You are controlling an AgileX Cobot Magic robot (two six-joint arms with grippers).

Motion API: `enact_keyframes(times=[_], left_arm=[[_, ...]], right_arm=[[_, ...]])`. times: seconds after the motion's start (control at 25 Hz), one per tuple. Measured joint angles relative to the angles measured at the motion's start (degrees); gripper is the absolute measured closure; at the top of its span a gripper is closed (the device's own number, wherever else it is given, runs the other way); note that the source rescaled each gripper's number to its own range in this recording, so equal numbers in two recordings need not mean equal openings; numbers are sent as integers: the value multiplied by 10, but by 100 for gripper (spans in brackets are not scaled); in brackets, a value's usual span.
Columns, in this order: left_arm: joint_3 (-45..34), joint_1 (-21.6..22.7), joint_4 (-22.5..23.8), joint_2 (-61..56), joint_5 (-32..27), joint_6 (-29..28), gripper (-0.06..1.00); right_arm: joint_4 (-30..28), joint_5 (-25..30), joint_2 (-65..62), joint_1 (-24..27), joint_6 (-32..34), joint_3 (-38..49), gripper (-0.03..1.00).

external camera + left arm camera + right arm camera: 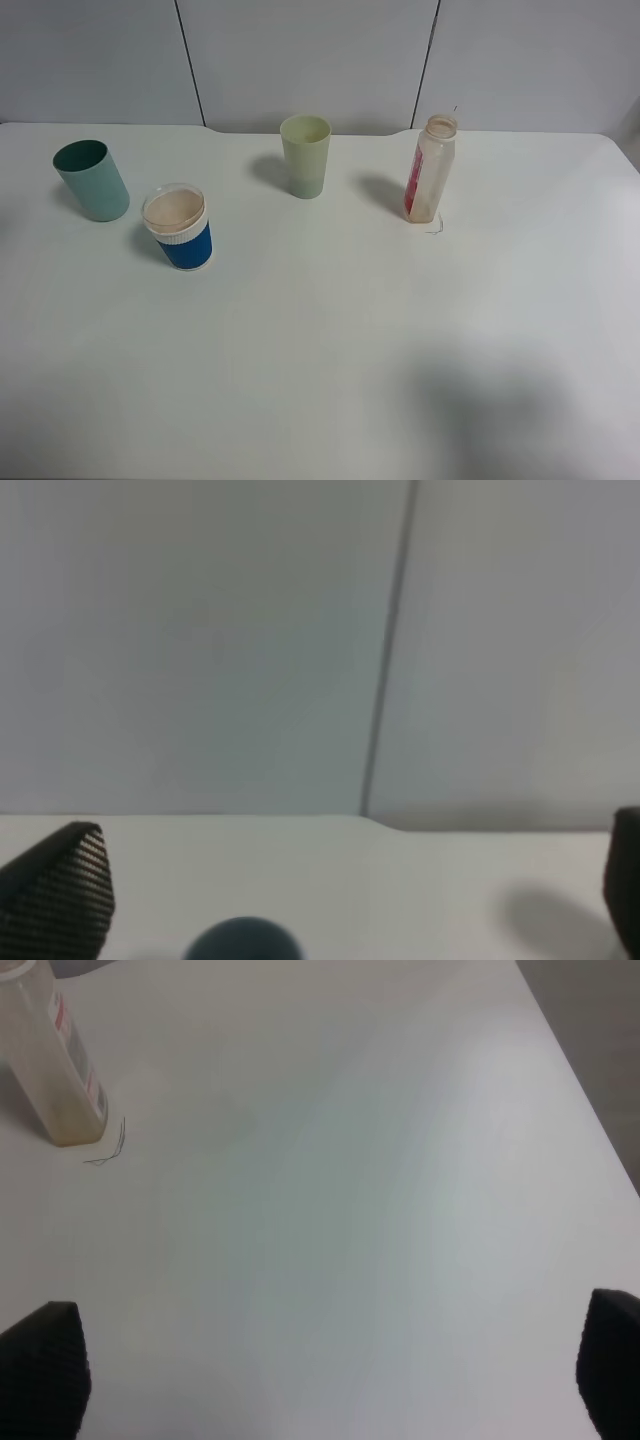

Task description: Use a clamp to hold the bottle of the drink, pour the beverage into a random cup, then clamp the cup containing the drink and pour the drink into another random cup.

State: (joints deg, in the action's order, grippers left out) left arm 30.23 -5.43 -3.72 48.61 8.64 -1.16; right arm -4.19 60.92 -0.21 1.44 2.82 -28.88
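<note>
1. Standing upright toward the far right of the white table (330,340), the bottle (431,170) has its wide neck uncapped and its red label facing the cups; the right wrist view shows it (50,1060) well ahead of the fingers and off to one side, with a faint pen mark (105,1150) at its base
2. How much beverage it holds is hard to read through the cloudy plastic
3. The pale yellow-green tumbler (305,155) stands near the bottle, on its left in the exterior view; the blue cup with the white ribbed band (179,228) sits further left, just beside the dark teal tumbler (91,180)
4. The right gripper (325,1365) is spread wide with nothing between its jaws, and so is the left gripper (340,890); neither arm appears in the exterior view
5. Likely risks: the bottle is slim and tall, so one finger arriving first could push it over and spill from the open neck
6. A pinch too high or off-centre might let it swing when tilted, sending the stream past the tumbler's narrow mouth
7. Reaching for the blue cup could knock its teal neighbour
</note>
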Motion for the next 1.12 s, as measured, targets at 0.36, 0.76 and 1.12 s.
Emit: enact_keyframes(times=[0.36,0.76,1.12], left_arm=[[0,-63,37,141,129,0,-6],[0,-131,78,227,222,0,-6],[1,-173,122,295,277,-3,-6]], right_arm=[[0,0,0,0,0,0,-1],[0,0,0,0,0,0,-1],[0,0,0,0,0,0,-1]])
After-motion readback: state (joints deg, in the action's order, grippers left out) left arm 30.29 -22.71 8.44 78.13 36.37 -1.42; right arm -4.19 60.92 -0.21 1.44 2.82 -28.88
